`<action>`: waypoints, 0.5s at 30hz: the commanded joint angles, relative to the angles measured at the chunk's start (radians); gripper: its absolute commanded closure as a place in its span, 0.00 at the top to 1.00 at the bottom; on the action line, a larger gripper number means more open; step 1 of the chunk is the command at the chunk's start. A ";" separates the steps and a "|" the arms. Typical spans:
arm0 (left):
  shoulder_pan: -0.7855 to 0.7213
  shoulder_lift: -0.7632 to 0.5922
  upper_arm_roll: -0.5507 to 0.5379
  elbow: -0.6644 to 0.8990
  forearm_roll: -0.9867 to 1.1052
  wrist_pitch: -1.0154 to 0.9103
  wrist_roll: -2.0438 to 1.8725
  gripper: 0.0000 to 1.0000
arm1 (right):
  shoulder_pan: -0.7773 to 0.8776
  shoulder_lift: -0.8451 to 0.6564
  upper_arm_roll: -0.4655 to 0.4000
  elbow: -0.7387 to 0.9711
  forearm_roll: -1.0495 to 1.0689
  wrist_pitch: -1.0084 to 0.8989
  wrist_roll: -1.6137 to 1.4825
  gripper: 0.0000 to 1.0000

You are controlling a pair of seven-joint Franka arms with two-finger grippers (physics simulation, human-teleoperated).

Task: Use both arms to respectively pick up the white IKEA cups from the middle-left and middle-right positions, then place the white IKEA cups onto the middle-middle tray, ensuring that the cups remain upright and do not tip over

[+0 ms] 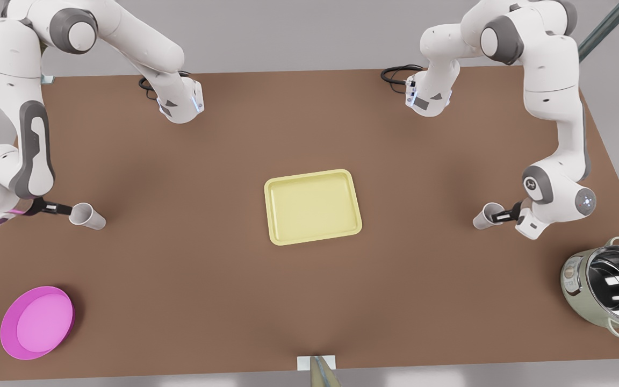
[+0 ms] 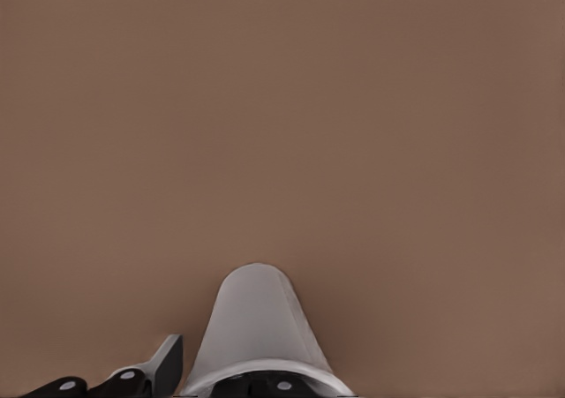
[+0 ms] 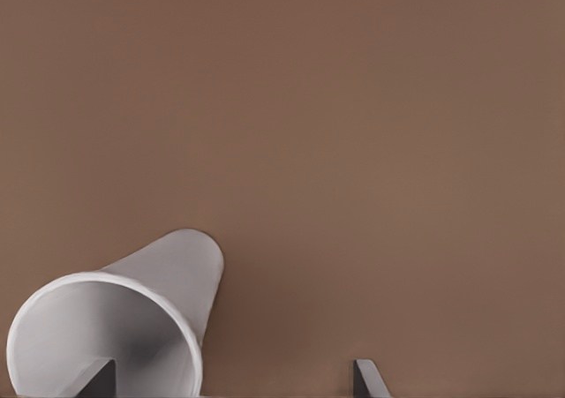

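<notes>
In the front view you had one white cup [image 1: 87,216] on the table [image 1: 191,301], well off the tray [image 1: 312,207] toward the front view's left. The other white cup [image 1: 486,216] was well off toward its right, and each had an arm's tool at its rim. From your wrists, each cup's long axis ran away from the camera, wide mouth nearest, narrow base pointing off. Your right tool [image 3: 234,376] was spread wide, one finger [image 3: 99,379] inside the mouth, but your left tool [image 2: 216,379] was mostly cut off at the frame edge, so I couldn't tell if it was pinching.
</notes>
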 commanded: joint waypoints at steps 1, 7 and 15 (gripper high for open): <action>-0.002 -0.003 -0.003 0.000 -0.039 0.015 0.109 0.32 | -0.008 0.001 0.000 -0.018 0.004 0.075 -0.195 1.00; -0.027 -0.072 -0.081 0.012 -0.034 -0.028 -0.074 0.21 | -0.005 0.017 0.004 -0.044 0.024 0.112 -0.193 1.00; -0.393 0.002 -0.487 0.201 0.208 0.003 -1.181 0.21 | -0.001 0.085 0.010 -0.030 0.072 0.132 -0.192 1.00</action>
